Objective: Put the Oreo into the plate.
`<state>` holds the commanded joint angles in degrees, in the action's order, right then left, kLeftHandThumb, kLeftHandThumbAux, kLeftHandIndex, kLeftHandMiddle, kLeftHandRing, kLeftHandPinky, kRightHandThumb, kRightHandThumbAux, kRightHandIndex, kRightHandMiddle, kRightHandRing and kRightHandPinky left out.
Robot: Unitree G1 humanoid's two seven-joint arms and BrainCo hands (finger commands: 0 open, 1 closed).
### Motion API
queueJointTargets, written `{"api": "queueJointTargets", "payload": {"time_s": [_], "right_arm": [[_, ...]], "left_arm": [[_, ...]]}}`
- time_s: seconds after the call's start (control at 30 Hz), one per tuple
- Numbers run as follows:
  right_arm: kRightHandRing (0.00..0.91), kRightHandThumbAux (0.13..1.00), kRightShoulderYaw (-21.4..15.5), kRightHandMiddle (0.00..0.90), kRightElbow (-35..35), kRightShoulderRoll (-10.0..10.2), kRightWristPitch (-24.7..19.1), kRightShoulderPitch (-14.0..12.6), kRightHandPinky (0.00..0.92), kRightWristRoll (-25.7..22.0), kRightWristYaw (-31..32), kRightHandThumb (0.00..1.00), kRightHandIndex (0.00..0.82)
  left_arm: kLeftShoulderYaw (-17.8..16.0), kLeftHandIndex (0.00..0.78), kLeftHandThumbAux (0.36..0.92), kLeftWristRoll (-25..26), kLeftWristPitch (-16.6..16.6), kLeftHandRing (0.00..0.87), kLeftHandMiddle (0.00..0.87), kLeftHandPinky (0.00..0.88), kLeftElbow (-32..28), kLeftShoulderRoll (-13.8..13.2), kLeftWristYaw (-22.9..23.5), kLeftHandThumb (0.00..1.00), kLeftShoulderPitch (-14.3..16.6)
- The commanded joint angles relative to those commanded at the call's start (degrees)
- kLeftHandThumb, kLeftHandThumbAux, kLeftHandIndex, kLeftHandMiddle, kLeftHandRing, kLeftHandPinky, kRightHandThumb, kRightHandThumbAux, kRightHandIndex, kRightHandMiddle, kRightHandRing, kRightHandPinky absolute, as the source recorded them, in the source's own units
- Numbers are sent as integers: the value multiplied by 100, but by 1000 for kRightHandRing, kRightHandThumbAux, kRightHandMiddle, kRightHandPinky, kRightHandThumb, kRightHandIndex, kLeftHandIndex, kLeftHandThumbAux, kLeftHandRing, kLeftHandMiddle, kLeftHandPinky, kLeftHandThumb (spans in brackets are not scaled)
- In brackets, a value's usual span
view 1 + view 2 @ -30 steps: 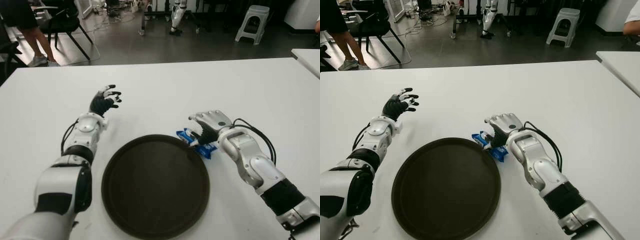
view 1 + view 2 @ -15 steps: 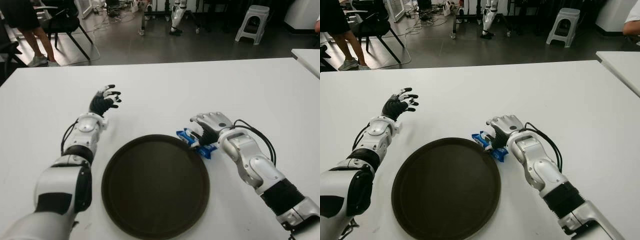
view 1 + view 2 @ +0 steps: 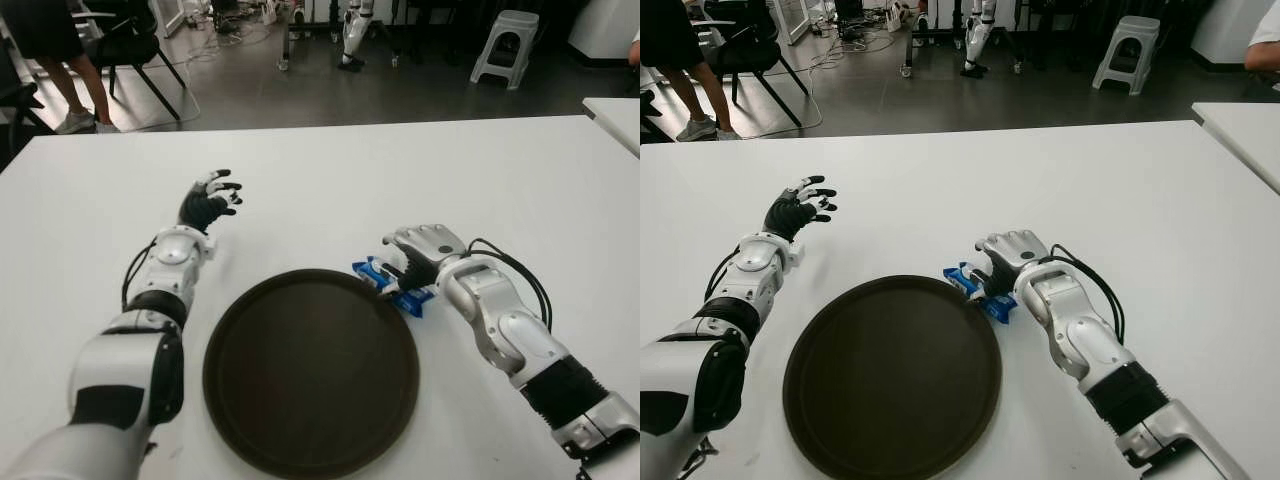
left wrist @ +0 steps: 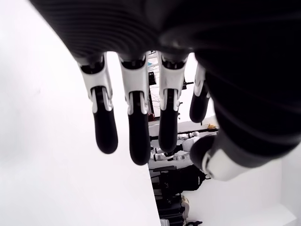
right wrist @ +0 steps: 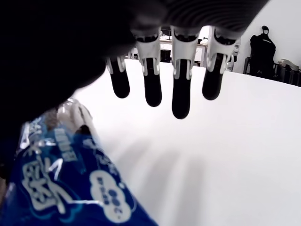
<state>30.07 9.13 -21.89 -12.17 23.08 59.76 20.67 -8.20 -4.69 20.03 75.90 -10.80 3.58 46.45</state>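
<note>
Right hand (image 3: 420, 252) sits palm-down over the blue Oreo pack (image 3: 391, 287) at the plate's (image 3: 310, 375) right rim, four fingers (image 5: 181, 89) stretched out, not clasping it; left hand (image 3: 208, 200) is raised over the white table (image 3: 320, 180), fingers spread, empty

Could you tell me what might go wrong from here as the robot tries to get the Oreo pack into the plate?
The right hand sits over the Oreo pack with its fingers extended, not wrapped around it, so a lift may leave the pack behind. The pack lies against the plate's rim; a sideways push could jam it there or shift the plate.
</note>
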Motion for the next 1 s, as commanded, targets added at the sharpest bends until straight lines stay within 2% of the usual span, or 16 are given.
{"api": "queueJointTargets", "payload": {"time_s": [0.23, 0.33, 0.47, 0.83, 1.0], "right_arm": [[191, 446, 17, 183, 109, 68, -15, -21, 171, -39, -83, 0, 166], [228, 458, -4, 207, 154, 123, -34, -60, 229, -69, -197, 0, 176], [249, 462, -33, 223, 314, 220, -66, -91, 248, -95, -429, 0, 173], [217, 465, -135, 195, 539, 382, -189, -18, 227, -151, -761, 0, 151], [210, 457, -167, 191, 675, 415, -136, 0, 214, -224, -963, 0, 158]], "left_arm": [[-6, 182, 686, 50, -23, 342, 297, 382, 5, 4, 52, 194, 8], [-11, 177, 685, 60, -28, 337, 295, 365, 5, 11, 53, 203, 9], [-9, 175, 675, 64, -38, 338, 297, 368, 5, 15, 55, 196, 17], [-45, 174, 651, 112, -73, 361, 306, 410, 12, 25, 128, 211, 25], [-56, 169, 651, 122, -90, 356, 303, 384, 11, 27, 143, 202, 27]]}}
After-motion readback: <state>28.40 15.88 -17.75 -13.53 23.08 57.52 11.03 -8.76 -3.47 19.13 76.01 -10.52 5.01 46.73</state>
